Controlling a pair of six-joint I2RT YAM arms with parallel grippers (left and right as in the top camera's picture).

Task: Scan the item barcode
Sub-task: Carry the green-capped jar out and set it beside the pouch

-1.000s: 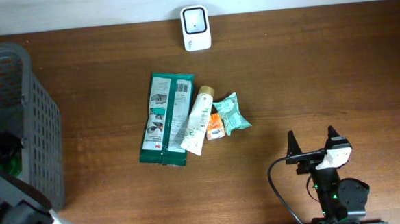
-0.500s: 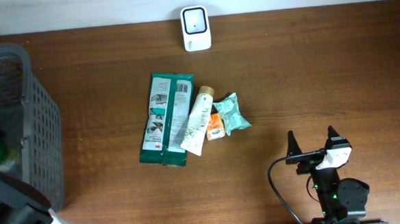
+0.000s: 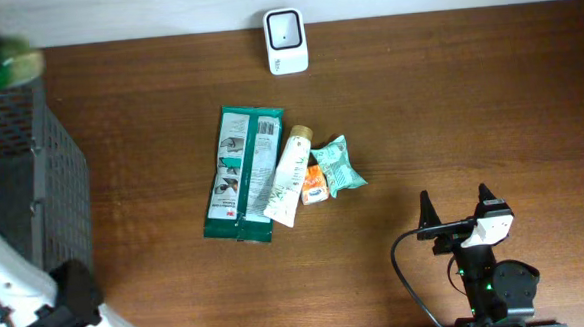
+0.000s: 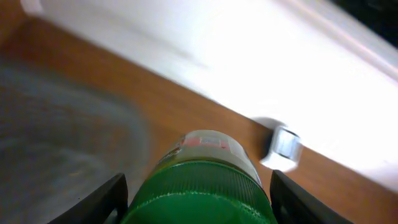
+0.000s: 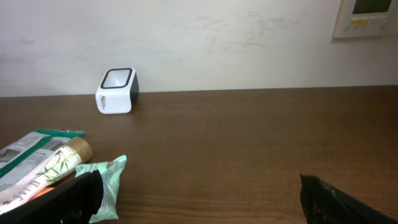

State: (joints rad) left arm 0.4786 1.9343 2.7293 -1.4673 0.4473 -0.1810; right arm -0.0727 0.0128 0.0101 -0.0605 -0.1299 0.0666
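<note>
Green-capped bottle in left tool, cap rearward, base roughly toward scanner.

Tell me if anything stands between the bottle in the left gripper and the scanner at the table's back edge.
Nothing visible does. The left gripper holds the bottle above the basket's far corner, and only bare table lies between it and the scanner. The packets lie nearer the front, off that line.
</note>
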